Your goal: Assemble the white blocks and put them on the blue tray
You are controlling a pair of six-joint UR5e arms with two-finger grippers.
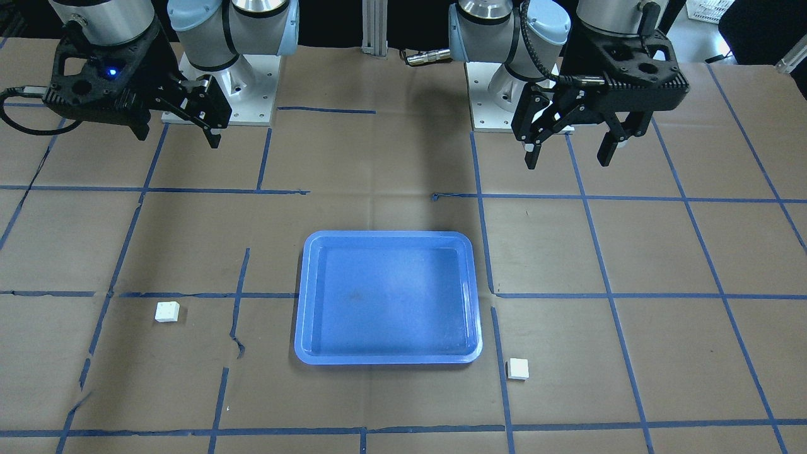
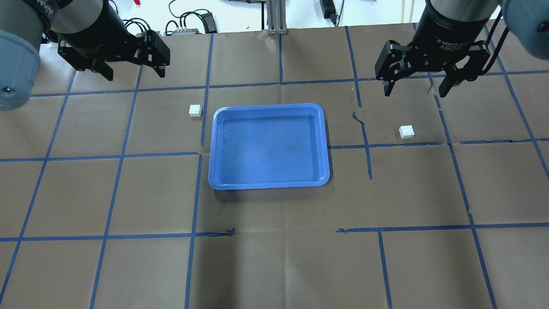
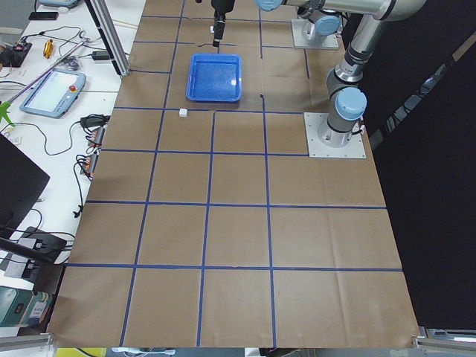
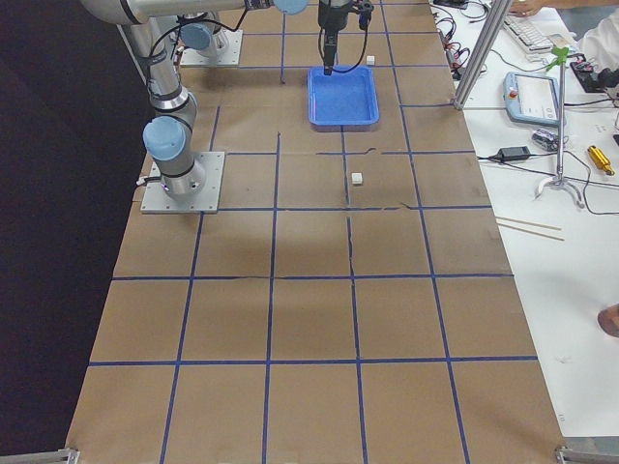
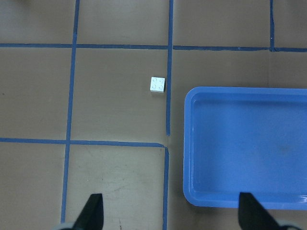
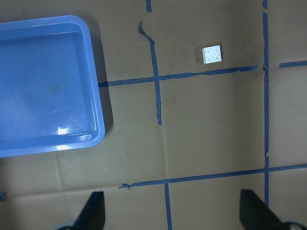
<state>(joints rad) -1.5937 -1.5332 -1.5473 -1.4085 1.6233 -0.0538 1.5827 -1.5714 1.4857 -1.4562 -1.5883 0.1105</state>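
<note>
The blue tray (image 1: 388,296) (image 2: 268,146) lies empty at the middle of the table. One white block (image 2: 195,110) (image 1: 517,369) (image 5: 157,85) sits studs up just off the tray's far left corner. The other white block (image 2: 406,131) (image 1: 167,311) (image 6: 212,54) sits studs up well to the tray's right. My left gripper (image 2: 134,72) (image 1: 568,156) (image 5: 171,213) hangs open and empty, high above the table. My right gripper (image 2: 416,90) (image 1: 176,133) (image 6: 172,211) hangs open and empty, also high. Neither touches a block.
Brown paper with a blue tape grid covers the table (image 2: 274,257). The two arm bases (image 1: 220,94) (image 1: 504,94) stand at the robot's edge. Cables and a teach pendant (image 3: 52,85) lie on the white bench beyond the far edge.
</note>
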